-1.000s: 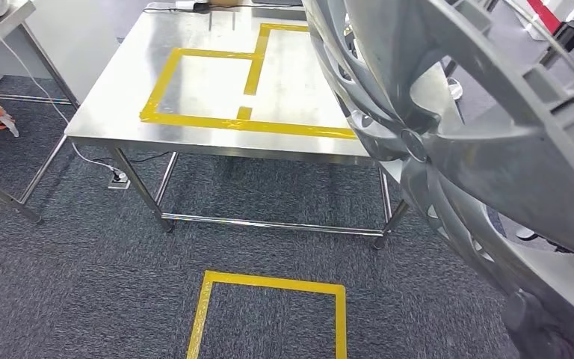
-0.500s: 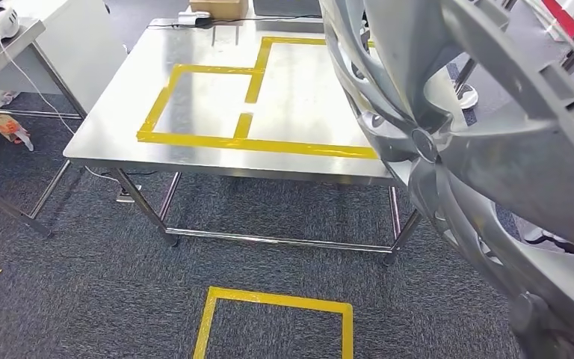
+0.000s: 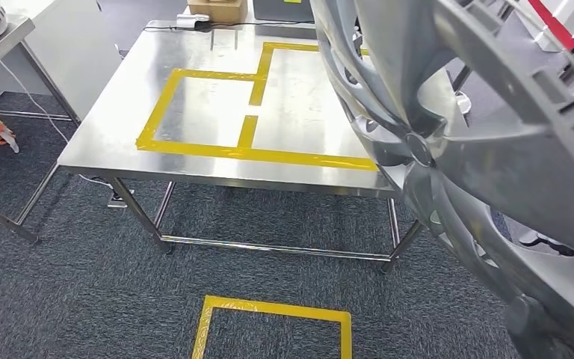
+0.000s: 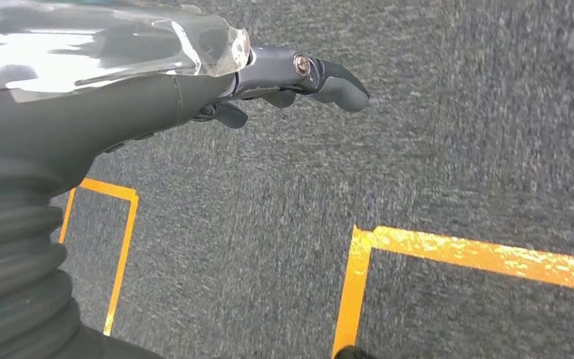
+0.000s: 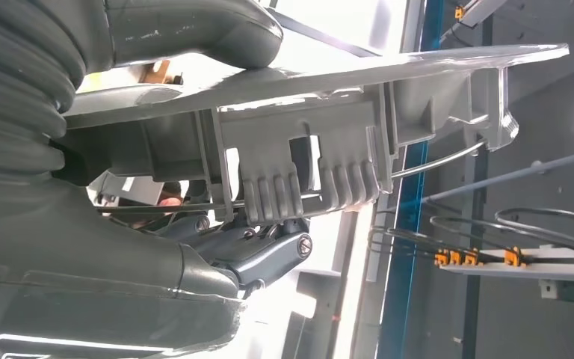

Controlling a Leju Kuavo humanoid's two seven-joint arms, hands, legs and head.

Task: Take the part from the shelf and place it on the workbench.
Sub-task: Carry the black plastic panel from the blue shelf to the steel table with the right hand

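The part [image 3: 478, 127] is a large silver wheel cover with spokes, held up close on the right of the head view. It hides the workbench's right end. In the right wrist view my right hand [image 5: 142, 262] grips the part's ribbed rim [image 5: 321, 157], thumb on one face and dark fingers [image 5: 269, 250] under the other. In the left wrist view my left hand [image 4: 119, 105] is empty above the carpet, its dark fingers [image 4: 306, 75] reaching past the shiny clear plastic wrapped on it. The steel workbench [image 3: 119, 127] stands ahead, marked with yellow tape outlines [image 3: 194, 146].
A yellow tape square [image 3: 273, 307] marks the grey carpet in front of the workbench. A cardboard box [image 3: 217, 7] and cables sit at the bench's far edge. A second table [image 3: 0, 37] stands at the left. The right wrist view catches a rack with orange clips [image 5: 493, 258].
The whole head picture has shifted: the camera moved, and the workbench now lies lower in view with more of its far edge showing. The part keeps its place in front of me.
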